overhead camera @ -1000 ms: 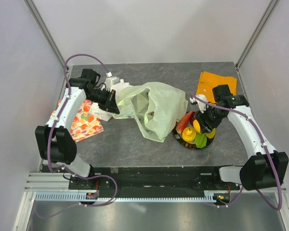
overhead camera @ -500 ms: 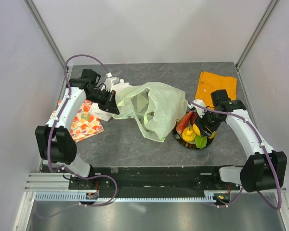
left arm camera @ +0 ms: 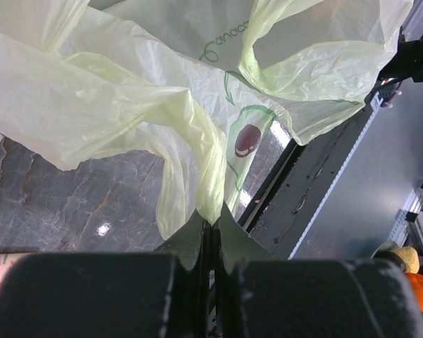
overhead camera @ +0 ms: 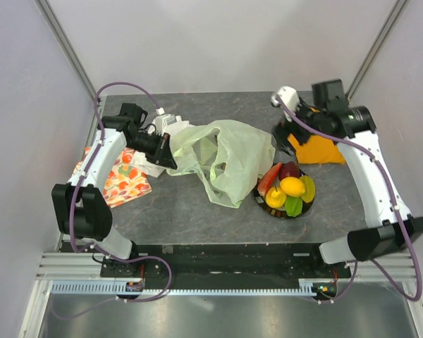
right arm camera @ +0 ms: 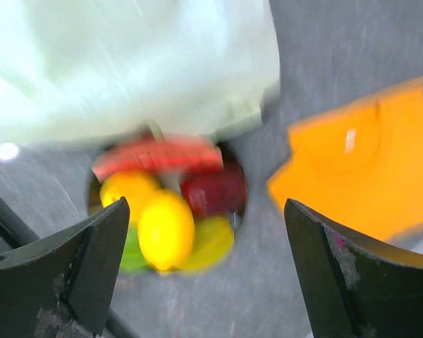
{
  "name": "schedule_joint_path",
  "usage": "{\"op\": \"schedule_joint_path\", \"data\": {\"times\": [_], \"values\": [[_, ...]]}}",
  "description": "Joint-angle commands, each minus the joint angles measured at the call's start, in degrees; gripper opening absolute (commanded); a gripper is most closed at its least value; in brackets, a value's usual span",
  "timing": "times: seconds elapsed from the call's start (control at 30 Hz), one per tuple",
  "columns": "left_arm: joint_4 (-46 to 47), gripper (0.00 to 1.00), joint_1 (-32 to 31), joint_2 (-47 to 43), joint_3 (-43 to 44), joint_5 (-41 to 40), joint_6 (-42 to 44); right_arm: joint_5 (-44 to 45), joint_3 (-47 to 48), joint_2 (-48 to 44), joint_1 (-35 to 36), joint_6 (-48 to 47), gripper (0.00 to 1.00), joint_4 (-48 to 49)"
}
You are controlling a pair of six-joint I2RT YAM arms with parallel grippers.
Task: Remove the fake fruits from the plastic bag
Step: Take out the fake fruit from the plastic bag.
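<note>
The pale green plastic bag [overhead camera: 229,151] lies crumpled mid-table. My left gripper [overhead camera: 167,151] is shut on a bunched edge of the bag [left arm camera: 127,91], its tips [left arm camera: 211,220] pinching the film. A small dark brown-red piece [left arm camera: 247,139] shows through the bag [overhead camera: 225,167]. Several fake fruits [overhead camera: 287,189] sit in a dark bowl [overhead camera: 268,209] right of the bag: a yellow lemon [right arm camera: 166,229], a red slice [right arm camera: 158,156], a dark red piece [right arm camera: 213,190] and green pieces. My right gripper [overhead camera: 285,132] is open and empty, raised above and behind the bowl [right arm camera: 206,205].
An orange cloth [overhead camera: 317,137] lies at the far right, partly under my right arm, and shows in the right wrist view [right arm camera: 359,169]. A fruit-printed cloth [overhead camera: 120,177] lies at the left edge. A white cloth [overhead camera: 170,127] sits left of the bag.
My right gripper has lifted off the fruit bowl and swung up and back. The left gripper keeps hold of the bag.
</note>
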Motion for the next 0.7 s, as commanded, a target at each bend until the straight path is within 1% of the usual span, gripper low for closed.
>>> {"op": "schedule_joint_path", "data": {"times": [0.0,0.03,0.07,0.1,0.13,0.17,0.3,0.4,0.5,0.53,0.6,0.63,0.67], "values": [[0.6,0.02,-0.3,-2.2,0.4,3.2,-0.1,-5.6,15.0,8.4,12.5,6.4,0.96,1.6],[0.6,0.02,-0.3,-2.1,0.6,3.1,-0.2,-5.4,16.9,9.9,14.8,6.8,0.94,2.3],[0.5,0.01,-0.3,-2.1,0.7,3.2,-0.2,-5.4,19.6,12.7,19.4,8.0,0.93,4.5],[0.5,0.02,-0.3,-1.9,0.7,3.1,-0.3,-4.8,20.3,14.1,21.4,8.8,0.91,6.0],[0.5,0.02,-0.3,-1.9,0.7,3.1,-0.5,-3.6,20.7,15.5,23.2,10.0,0.89,9.7],[0.5,0.01,-0.3,-2.0,0.6,2.9,-0.5,-3.0,21.2,18.6,25.8,11.2,0.87,11.5],[1.3,0.02,-0.3,-3.3,-0.2,0.1,-2.0,-4.5,22.1,27.4,28.4,20.8,0.70,17.9],[2.3,0.02,-0.2,-4.7,-0.7,-1.2,-3.3,-6.2,22.5,32.7,30.0,22.1,0.65,19.8],[2.6,0.02,-0.2,-5.3,-1.3,-1.1,-3.5,-6.1,24.1,37.2,30.4,23.8,0.63,20.2],[2.6,0.01,-0.2,-5.5,-1.4,-1.0,-3.6,-5.2,24.9,38.3,30.5,24.9,0.62,20.1],[2.6,0.02,-0.2,-5.6,-1.5,-0.9,-3.7,0.5,25.1,40.6,30.5,25.5,0.62,20.0],[2.7,0.02,-0.2,-5.7,-1.7,-0.9,-3.7,4.0,25.0,41.6,30.5,26.1,0.63,20.0],[2.7,0.02,-0.2,-6.0,-1.8,-1.0,-3.6,10.0,24.8,41.9,30.5,26.2,0.64,19.9]]}}
